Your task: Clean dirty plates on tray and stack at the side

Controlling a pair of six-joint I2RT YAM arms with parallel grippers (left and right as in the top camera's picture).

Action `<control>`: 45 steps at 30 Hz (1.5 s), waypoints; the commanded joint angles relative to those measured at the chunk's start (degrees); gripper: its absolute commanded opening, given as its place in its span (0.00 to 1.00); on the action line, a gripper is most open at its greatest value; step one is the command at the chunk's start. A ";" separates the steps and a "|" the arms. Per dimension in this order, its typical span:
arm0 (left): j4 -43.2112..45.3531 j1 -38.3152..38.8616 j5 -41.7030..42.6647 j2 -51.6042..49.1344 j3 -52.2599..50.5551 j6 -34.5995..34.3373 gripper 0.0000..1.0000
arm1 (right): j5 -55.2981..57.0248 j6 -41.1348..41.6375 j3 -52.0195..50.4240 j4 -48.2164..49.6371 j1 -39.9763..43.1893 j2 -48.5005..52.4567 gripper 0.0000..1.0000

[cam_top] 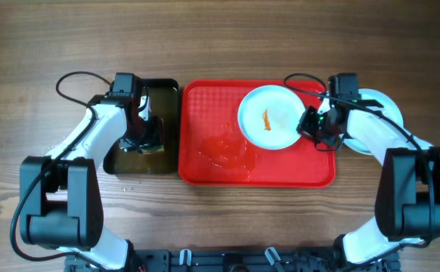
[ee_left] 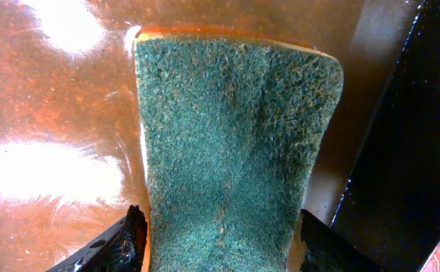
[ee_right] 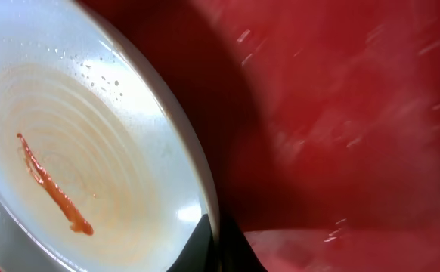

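The dirty plate (cam_top: 271, 117) lay in the red tray (cam_top: 205, 170), toward the tray's 2 o'clock corner in the overhead view. An orange sauce streak (cam_top: 266, 120) ran across its centre, roughly from 12 to 6 o'clock. The right gripper (cam_top: 313, 125) sat at the plate's 3 o'clock edge. The right wrist view showed its dark fingertips closed on the rim, pinching it, with the bowl of the plate spreading away toward 10 o'clock. A wet sheen (cam_top: 227, 151) lay on the tray floor at about 7 o'clock from the plate.

The left gripper (cam_top: 143, 137) was over the black tray (cam_top: 167, 87) of brownish water, at 9 o'clock from the red tray and well apart from the plate. Its fingers were open around a green scouring sponge (ee_left: 235, 151), whose long axis ran away from them toward 12 o'clock in the left wrist view.

A second pale plate (cam_top: 377, 98) showed off the tray at 3 o'clock, partly under the right arm.

Judging by this, the plate was held but not yet scrubbed. The sponge lay at 9 o'clock from it, so the left arm would have to cross toward 3 o'clock.
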State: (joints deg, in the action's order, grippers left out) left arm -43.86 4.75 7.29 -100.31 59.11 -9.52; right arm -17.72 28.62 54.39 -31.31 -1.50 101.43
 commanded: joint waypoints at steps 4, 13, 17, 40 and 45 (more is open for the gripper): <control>1.46 0.00 -0.33 -0.42 0.90 -0.11 0.64 | -1.07 -0.61 -0.48 -2.38 -9.20 1.33 0.04; 10.78 0.00 -0.35 -3.67 0.90 -0.11 0.61 | -1.05 -0.13 -0.48 -2.25 -11.85 1.33 0.04; 11.47 0.00 -0.35 -5.84 0.90 -0.11 0.57 | -1.05 -0.15 -0.48 -2.27 -11.85 1.33 0.04; -0.13 2.49 0.96 -1.70 1.11 0.09 0.17 | -1.05 -0.13 -0.48 -2.08 -11.85 1.33 0.04; 0.11 2.91 -2.08 -1.68 1.14 0.11 0.04 | -1.05 -0.17 -0.48 -2.23 -11.85 1.33 0.04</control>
State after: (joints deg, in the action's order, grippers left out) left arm -43.92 7.25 7.29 -102.89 60.12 -9.54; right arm -19.07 28.25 54.39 -33.28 -12.99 101.43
